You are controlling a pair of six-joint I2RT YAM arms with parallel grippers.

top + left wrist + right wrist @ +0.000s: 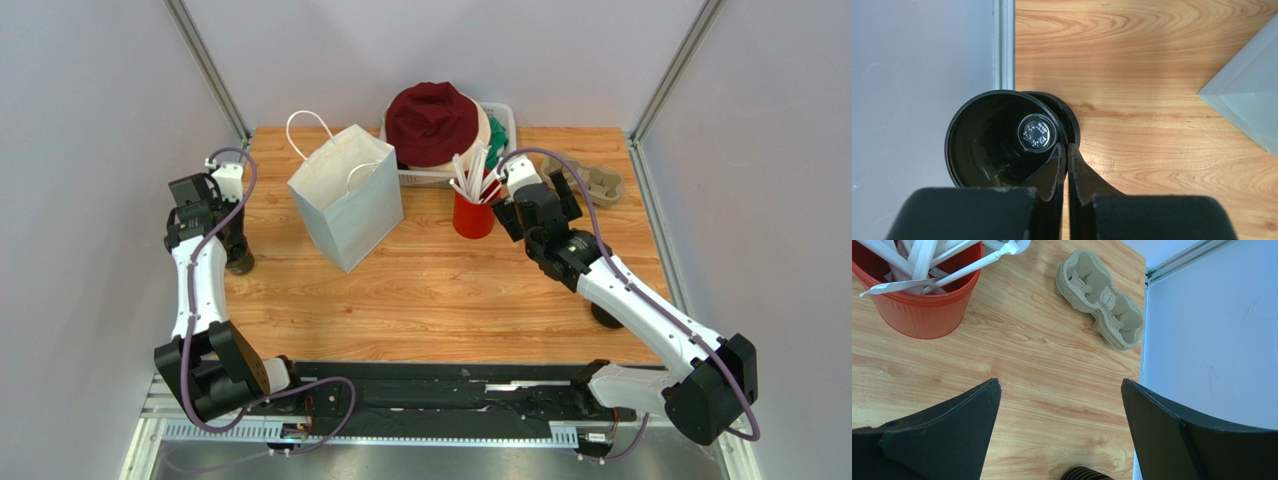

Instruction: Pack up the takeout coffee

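My left gripper [1067, 146] is shut on the rim of a glossy all-black lidless cup [997, 140] at the table's left edge [238, 262]. Right behind that cup is a second black round thing with a ringed edge [1072, 122]. No lidded brown-black takeout coffee shows clearly. A dark ribbed round thing [1086, 474] sits just below my right gripper [1059, 385], half hidden under the right forearm in the top view [603, 317]; I cannot tell what it is. The right gripper is open and empty above the bare wood. The white paper bag [345, 195] stands open at the back left.
A red cup [473, 215] full of wrapped straws stands right of the bag. A cardboard cup carrier [1102, 305] lies at the back right corner. A white basket [505, 115] with a dark red hat [432, 120] is at the back. The grey wall [922, 75] is close on the left.
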